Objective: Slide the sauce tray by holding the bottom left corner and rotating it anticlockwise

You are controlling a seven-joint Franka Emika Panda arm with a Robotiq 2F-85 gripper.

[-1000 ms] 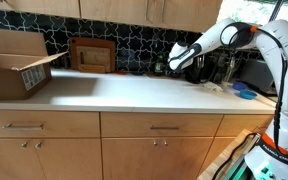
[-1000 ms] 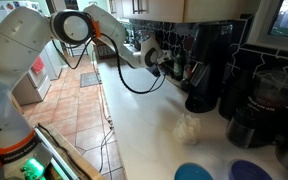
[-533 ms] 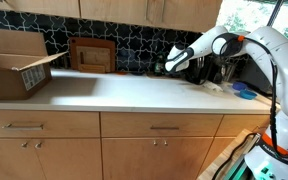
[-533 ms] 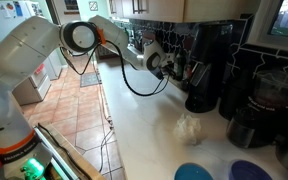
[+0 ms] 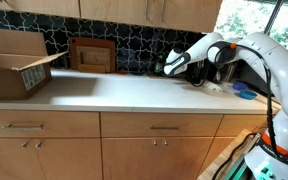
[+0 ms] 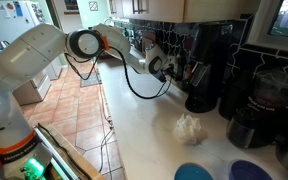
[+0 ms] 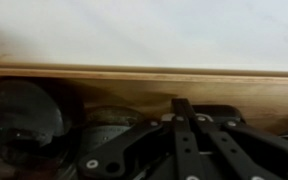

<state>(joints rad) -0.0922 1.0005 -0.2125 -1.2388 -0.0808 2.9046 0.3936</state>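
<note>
The sauce tray shows in the wrist view as a wooden wall point(image 7: 104, 88) running across the frame, with white counter beyond it and dark bottle tops point(image 7: 24, 115) inside it. My gripper point(image 7: 182, 104) is shut, its two black fingers pressed together, and the tips rest against the inner side of that wall. Nothing shows between the fingers. In both exterior views the gripper point(image 5: 172, 66) point(image 6: 162, 68) sits low at the back of the counter among dark bottles. The tray itself is hard to make out there.
A cardboard box point(image 5: 14, 65) stands at one end of the counter. A wooden board point(image 5: 91, 55) leans on the tiled backsplash. A black coffee machine point(image 6: 209, 65), a crumpled white wad point(image 6: 189, 127) and blue lids point(image 6: 192, 172) lie close to the gripper.
The jaws have closed from partly open to shut. The arm has dropped lower and reached further in toward the tray at the back of the counter.
</note>
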